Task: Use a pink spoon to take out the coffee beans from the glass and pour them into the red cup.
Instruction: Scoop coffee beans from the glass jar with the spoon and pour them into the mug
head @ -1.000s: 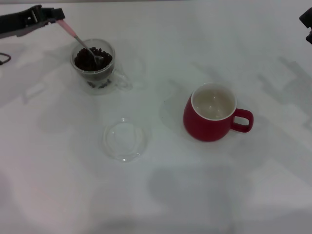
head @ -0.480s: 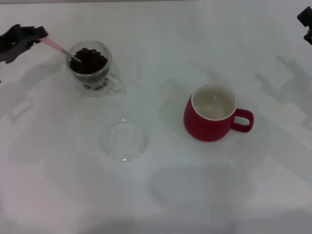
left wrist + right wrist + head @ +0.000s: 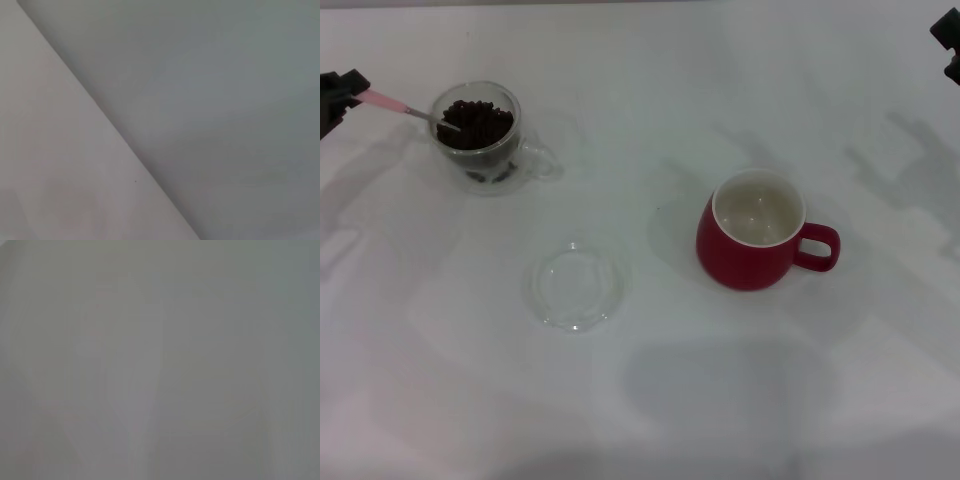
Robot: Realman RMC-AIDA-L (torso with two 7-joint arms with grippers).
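Left gripper (image 3: 342, 92) mostly cut off; fingers clamp pink spoon (image 3: 408, 109), bowl in glass (image 3: 475, 135) among coffee beans (image 3: 475, 122). Right gripper (image 3: 948, 42) barely visible, fingers unreadable.

Clear, smooth glass for the double-walled glass (image 3: 480, 135) and the flat saucer (image 3: 576, 287); glossy red ceramic with a white glazed inside for the red cup (image 3: 753, 243). Shiny metal neck and matt pale pink handle on the pink spoon (image 3: 408, 109). Dark, faintly glossy coffee beans (image 3: 474, 122); smooth matt white table (image 3: 650, 400).

glass (image 3: 477, 135) dragged leftward, left hand (image 3: 338, 92) retreating
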